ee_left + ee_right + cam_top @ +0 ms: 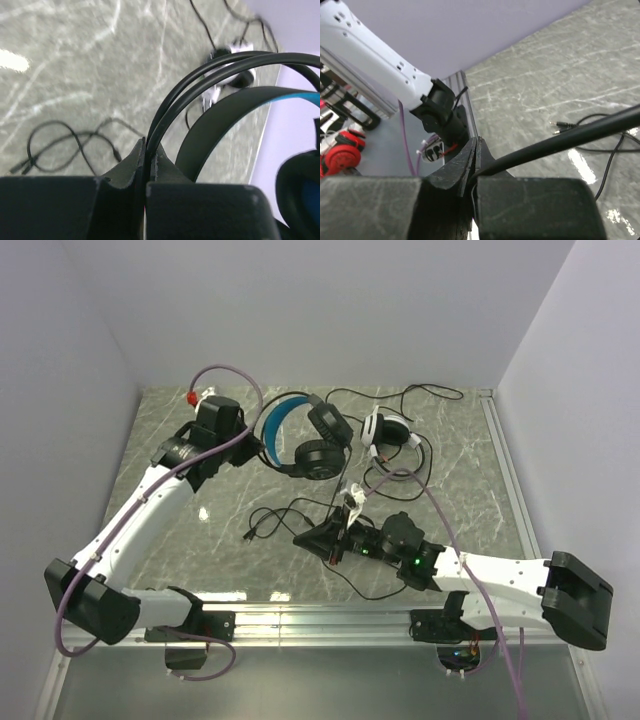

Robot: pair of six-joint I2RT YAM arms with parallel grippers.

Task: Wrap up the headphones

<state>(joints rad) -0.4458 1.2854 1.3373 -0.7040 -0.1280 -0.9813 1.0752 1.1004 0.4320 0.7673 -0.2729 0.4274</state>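
The black headset [300,437] is held up above the back of the table [200,530], left of centre. Its blue band [279,414] arches up and its two ear cups face right. The left gripper [253,445] reaches it from the left and is clenched on the headset. The left wrist view shows the jaws pressed together at the tips [148,150] around the two thin black wires of the frame, with the broad blue-lined band just beside them on the right. The white headset [386,430] lies just to the right of the black one and apart from it, its thin cords looping over the table behind and around it. It also shows small and blurred in the left wrist view [231,59]. The right gripper [310,540] is low over the middle of the table, nearer the front and pointing left, and is closed on a cable [560,137]. In the right wrist view the cable comes out from between the meeting jaws [476,150] and runs off to the right above the surface. Which headset that cable belongs to cannot be told. More slack cord lies in loose curls on the table left of the right gripper [265,520], and two plug ends [559,125] rest flat there.
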